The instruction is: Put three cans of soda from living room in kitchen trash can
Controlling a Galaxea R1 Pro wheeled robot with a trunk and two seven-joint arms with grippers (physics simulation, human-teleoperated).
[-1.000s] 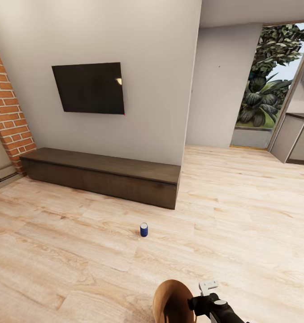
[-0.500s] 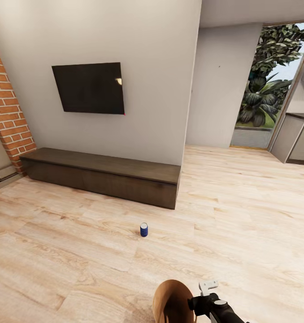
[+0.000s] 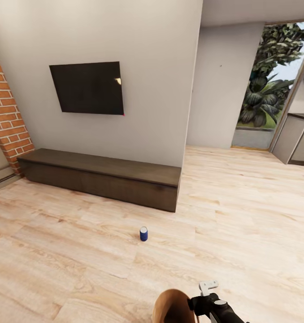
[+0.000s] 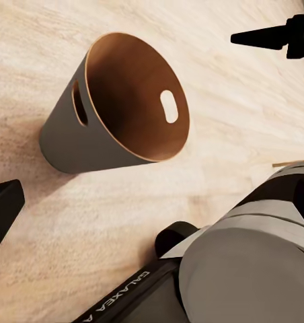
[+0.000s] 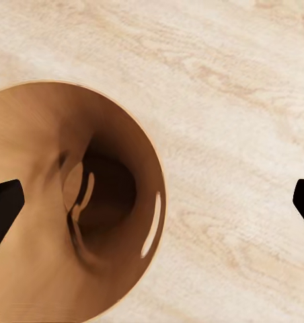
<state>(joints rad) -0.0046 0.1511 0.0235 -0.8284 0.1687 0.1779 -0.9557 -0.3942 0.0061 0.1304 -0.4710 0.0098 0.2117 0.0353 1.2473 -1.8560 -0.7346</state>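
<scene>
One can of soda, dark blue with a silvery top, stands upright on the light wood floor in front of the long low cabinet. The brown trash can sits on the floor at the head view's lower edge, beside my right arm. In the right wrist view my right gripper hangs open above the trash can, looking into its dark inside, with one fingertip over the bin and the other over bare floor. My left gripper is open beside the trash can, fingers wide apart and holding nothing.
A black television hangs on the white wall above the cabinet. A red-brick fireplace stands at far left. To the right the floor runs past the wall corner toward a window with plants and grey kitchen cabinets.
The whole head view has shifted slightly, so the camera moved. The blue can and the trash can sit a little lower in the picture, while the right arm keeps its place in it.
</scene>
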